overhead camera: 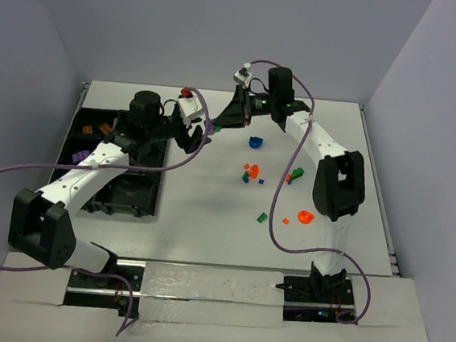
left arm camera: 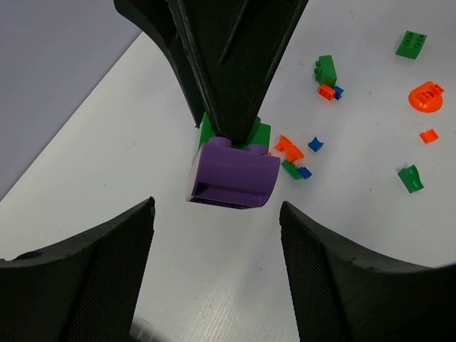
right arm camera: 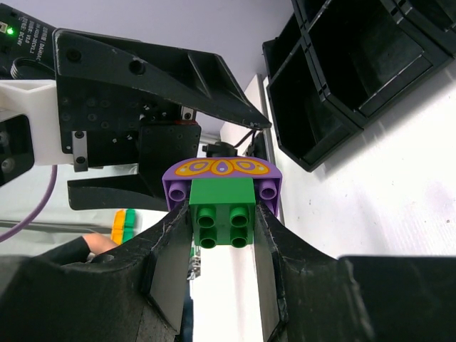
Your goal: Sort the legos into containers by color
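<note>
The right gripper [right arm camera: 222, 222] is clamped on a small green plastic brick [right arm camera: 221, 199], its two fingers pressed against the brick's sides, with four studs facing the wrist camera. Joined to the far end of that green plastic brick is a rounded purple plastic piece [left arm camera: 234, 174] with a yellow-orange pattern on its curved face, and it juts out past the fingertips. In the left wrist view the purple piece sits at centre frame, carried by the right gripper that comes in from the top. The left gripper [left arm camera: 215, 214] stands with jaws spread, one finger at lower left and one at lower right, neither touching the piece. In the top view both grippers meet in the upper middle, over the white table [overhead camera: 205, 241], just right of the black compartmented plastic tray [overhead camera: 132, 202]. Other loose legos [left arm camera: 412, 44], green, orange and blue, lie scattered at the upper right of the left wrist view
</note>
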`<state>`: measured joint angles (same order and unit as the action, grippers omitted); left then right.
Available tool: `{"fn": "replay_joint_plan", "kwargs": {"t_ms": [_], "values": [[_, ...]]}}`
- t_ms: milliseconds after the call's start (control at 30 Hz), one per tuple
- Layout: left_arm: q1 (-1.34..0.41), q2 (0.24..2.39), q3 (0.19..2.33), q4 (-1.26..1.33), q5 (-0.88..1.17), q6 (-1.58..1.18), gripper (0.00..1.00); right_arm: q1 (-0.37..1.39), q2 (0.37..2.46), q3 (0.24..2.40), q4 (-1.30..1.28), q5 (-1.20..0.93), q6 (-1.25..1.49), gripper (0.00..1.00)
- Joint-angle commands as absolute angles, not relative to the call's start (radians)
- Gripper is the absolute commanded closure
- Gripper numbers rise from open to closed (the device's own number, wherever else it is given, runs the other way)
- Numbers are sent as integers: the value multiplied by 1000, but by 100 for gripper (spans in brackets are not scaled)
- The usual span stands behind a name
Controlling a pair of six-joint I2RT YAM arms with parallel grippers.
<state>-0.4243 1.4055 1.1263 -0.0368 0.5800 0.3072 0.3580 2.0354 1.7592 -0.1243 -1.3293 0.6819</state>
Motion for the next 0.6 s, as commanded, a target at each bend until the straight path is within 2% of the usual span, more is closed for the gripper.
{"fn": "replay_joint_plan", "kwargs": {"t_ms": [0, 333, 400, 433, 567], "values": [[-435, 1402, 1173, 47, 588, 323, 25, 370, 2012, 1780, -112, -1352, 674, 100], [-467, 1412, 1185, 69, 578, 362, 27, 374, 2014, 1779, -104, -1356, 681, 100], [-468, 1419, 1190, 68, 580, 365, 29, 374, 2014, 1779, -103, -1356, 681, 100], [-469, 1420, 1192, 65, 580, 365, 32, 376, 2014, 1779, -103, -1357, 681, 100], [-468, 1412, 1185, 49, 572, 381, 57, 374, 2014, 1778, -103, -1356, 682, 100]]}}
